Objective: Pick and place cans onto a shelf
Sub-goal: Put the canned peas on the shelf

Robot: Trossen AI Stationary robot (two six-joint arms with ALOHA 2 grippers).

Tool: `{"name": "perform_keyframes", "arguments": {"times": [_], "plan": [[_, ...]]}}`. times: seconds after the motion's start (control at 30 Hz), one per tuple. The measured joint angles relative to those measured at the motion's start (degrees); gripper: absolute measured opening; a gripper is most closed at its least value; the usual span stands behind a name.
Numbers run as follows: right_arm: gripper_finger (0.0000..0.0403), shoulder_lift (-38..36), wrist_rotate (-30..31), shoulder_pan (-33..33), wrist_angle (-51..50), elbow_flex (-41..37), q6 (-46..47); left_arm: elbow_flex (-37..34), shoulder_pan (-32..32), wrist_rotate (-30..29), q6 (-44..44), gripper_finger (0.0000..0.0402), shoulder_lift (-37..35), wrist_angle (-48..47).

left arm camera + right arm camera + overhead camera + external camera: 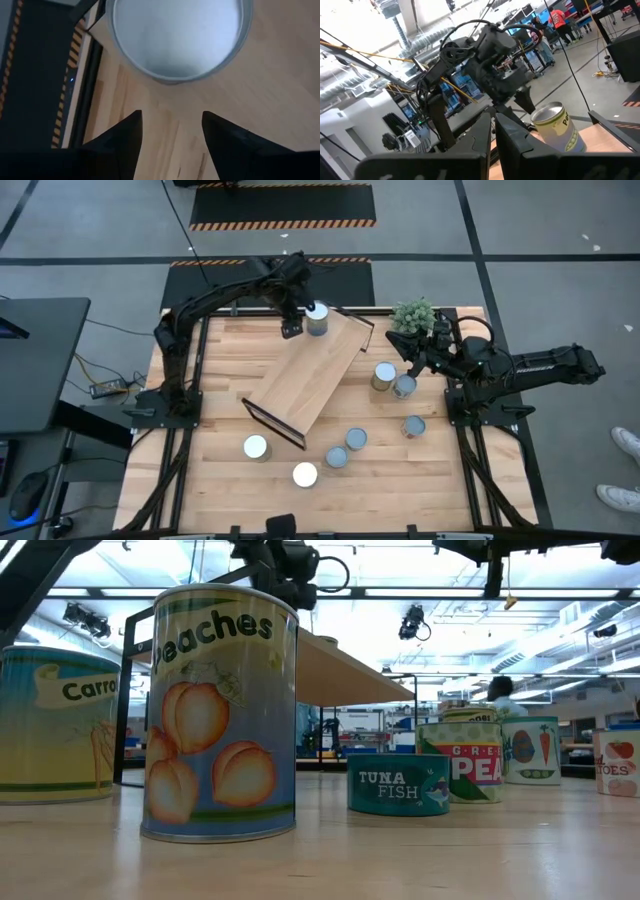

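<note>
The shelf [310, 375] lies slantwise across the table's middle. One can [317, 318] with a silvery top stands upright on the shelf's far end, also visible in the left wrist view [177, 37] and the right wrist view [556, 126]. My left gripper [292, 328] hovers just left of that can, pointing steeply down. Its fingers are open [170, 117] with only bare wood between them, and the can lies just beyond their tips. My right gripper [408, 352] waits shut [494, 125] at the table's right, near the plant. Several more cans stand on the table.
A green plant [413, 315] stands at the far right. Two cans [385, 375] [404, 386] sit right of the shelf, three [413, 426] [356, 439] [337, 457] nearer, and two white-topped ones [256, 447] [305, 474] by the near edge. The Peaches can [220, 715] stands large at the low view's left.
</note>
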Motion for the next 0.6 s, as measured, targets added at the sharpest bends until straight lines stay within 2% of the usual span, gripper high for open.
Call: {"name": "perform_keyframes", "arguments": {"times": [0.27, 0.6], "plan": [[0.0032, 0.0, 0.0, 0.0, 0.9, 0.0, 0.0, 0.0, 2.0, -0.5, 1.2, 0.0210, 0.6, 8.4], [0.0032, 0.0, 0.0, 0.0, 1.8, 0.0, 0.0, 0.1, 4.5, -10.1, 1.1, 0.0210, 1.1, 14.8]]}}
